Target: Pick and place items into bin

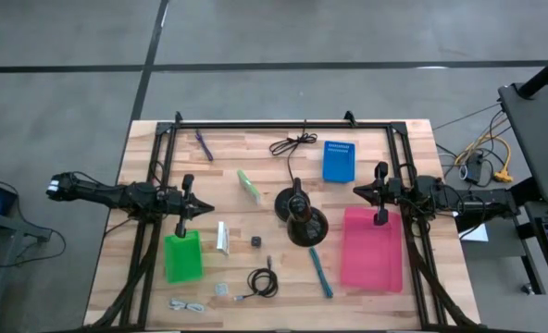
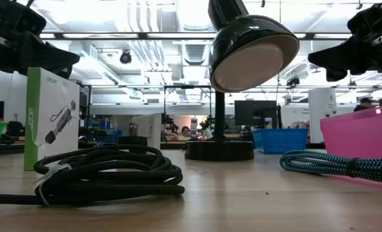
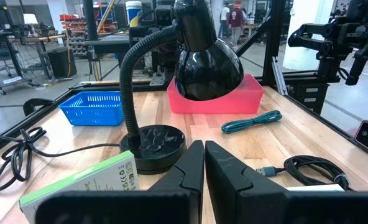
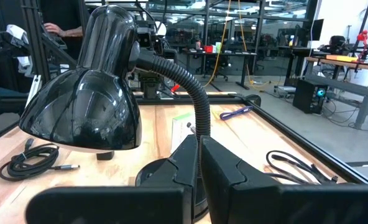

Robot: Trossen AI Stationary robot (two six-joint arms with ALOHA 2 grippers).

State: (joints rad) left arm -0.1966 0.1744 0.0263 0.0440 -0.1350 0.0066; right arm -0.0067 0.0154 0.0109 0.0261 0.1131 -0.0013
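Observation:
My left gripper (image 1: 203, 211) hovers shut above the table's left part, over the green bin's (image 1: 183, 256) far end; in its wrist view the fingers meet (image 3: 204, 167). My right gripper (image 1: 360, 191) hovers shut above the pink bin's (image 1: 371, 247) far edge, fingers together (image 4: 198, 163). Lying on the table are a bundled purple cord (image 1: 204, 145), a green and white box (image 1: 249, 185), a white packet (image 1: 223, 238), a tiny black cube (image 1: 255, 241), a coiled black cable (image 1: 262, 282) (image 2: 107, 171), a teal braided cord (image 1: 321, 272) (image 3: 252, 121) and clear bits (image 1: 187, 304).
A black gooseneck lamp (image 1: 299, 218) stands on its round base mid-table, between the two grippers. A blue basket (image 1: 339, 159) and a loose thin black cord (image 1: 292, 143) lie near the far edge. Black frame rails (image 1: 283, 123) run along the far and side edges.

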